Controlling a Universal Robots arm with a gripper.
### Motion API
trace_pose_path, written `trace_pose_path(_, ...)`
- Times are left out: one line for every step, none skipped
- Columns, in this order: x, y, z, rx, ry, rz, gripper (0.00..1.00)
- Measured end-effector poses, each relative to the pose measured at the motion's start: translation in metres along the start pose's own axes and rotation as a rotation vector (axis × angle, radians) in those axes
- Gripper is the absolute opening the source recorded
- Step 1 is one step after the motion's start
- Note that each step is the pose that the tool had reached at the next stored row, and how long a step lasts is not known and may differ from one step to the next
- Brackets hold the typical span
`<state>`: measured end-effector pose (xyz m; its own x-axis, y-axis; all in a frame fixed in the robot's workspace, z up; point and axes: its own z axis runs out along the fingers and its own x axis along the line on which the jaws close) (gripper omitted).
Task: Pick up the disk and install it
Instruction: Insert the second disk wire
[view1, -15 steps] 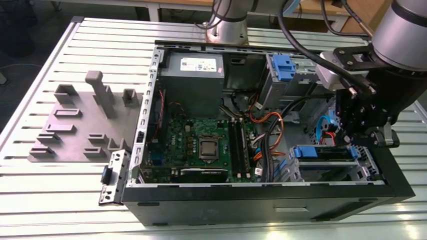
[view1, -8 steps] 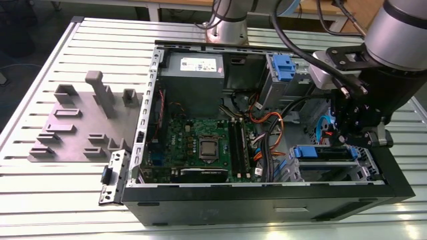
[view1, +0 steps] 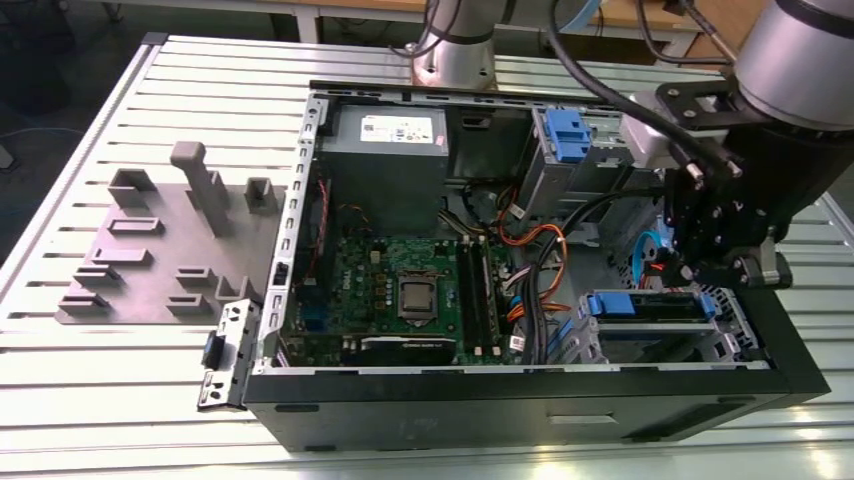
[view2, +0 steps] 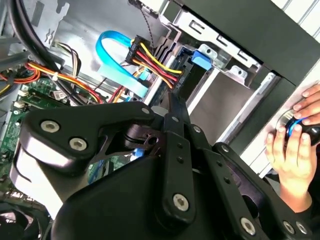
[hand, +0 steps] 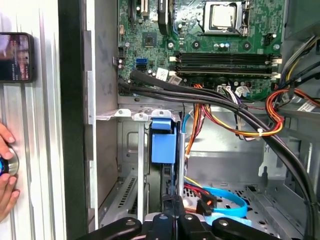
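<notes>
The disk (view1: 647, 306) stands on edge in the drive bay at the case's corner on the exterior view's right. Its blue carrier frame and a dark edge show from above. In the first wrist view the disk's blue tab (hand: 163, 145) sits in the metal bay, with its dark edge running back toward my gripper (hand: 173, 206). The fingers are drawn together, shut, right at the disk's near end; I cannot tell if they touch it. In the exterior view my gripper (view1: 691, 272) hangs just above the disk's end farthest from the motherboard. The disk's blue tab (view2: 202, 57) also shows in the second wrist view.
The open computer case (view1: 534, 385) lies on a slatted metal table (view1: 120, 400). Inside are a motherboard (view1: 400, 285), a grey power supply (view1: 387, 135), cable bundles (view1: 534, 260) and a blue latch (view1: 567, 135). A grey fixture plate (view1: 160, 250) lies beside it. A person's hand (view2: 295, 137) rests outside the case.
</notes>
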<state>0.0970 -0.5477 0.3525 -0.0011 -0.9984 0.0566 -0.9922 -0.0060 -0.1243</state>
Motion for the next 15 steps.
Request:
trace_pose_path(-0.0004, -0.0003, -0.0024, -0.0009, -0.0001, 0.0, 0.11)
trace_pose_path(-0.0008, -0.0005, -0.0046, -0.0026, -0.0001, 0.0, 0.11)
trace_pose_path(-0.0011, -0.0009, -0.0067, -0.0054, -0.0001, 0.0, 0.11)
trace_pose_path(-0.0013, -0.0011, -0.0077, -0.0096, -0.0001, -0.001, 0.11)
trace_pose_path(-0.0014, -0.0015, -0.0082, -0.016, -0.0006, -0.001, 0.11)
trace_pose_path(-0.0015, -0.0021, -0.0083, -0.0251, -0.0016, -0.001, 0.11)
trace_pose_path(-0.0016, -0.0027, -0.0085, -0.0331, -0.0023, -0.002, 0.11)
trace_pose_path(-0.0017, -0.0033, -0.0086, -0.0423, -0.0033, -0.002, 0.11)
trace_pose_path(-0.0024, -0.0035, -0.0085, -0.0468, -0.005, -0.002, 0.11)
trace_pose_path(-0.0033, -0.0039, -0.0086, -0.0506, -0.0058, -0.002, 0.11)
trace_pose_path(-0.0041, -0.0042, -0.0087, -0.0544, -0.0065, -0.002, 0.11)
trace_pose_path(-0.0049, -0.0044, -0.0088, -0.0568, -0.0069, -0.002, 0.11)
trace_pose_path(-0.006, -0.0045, -0.0091, -0.0582, -0.0068, -0.002, 0.11)
trace_pose_path(-0.007, -0.0046, -0.0093, -0.0592, -0.0068, -0.002, 0.11)
trace_pose_path(-0.0082, -0.0048, -0.0096, -0.06, -0.0069, -0.002, 0.11)
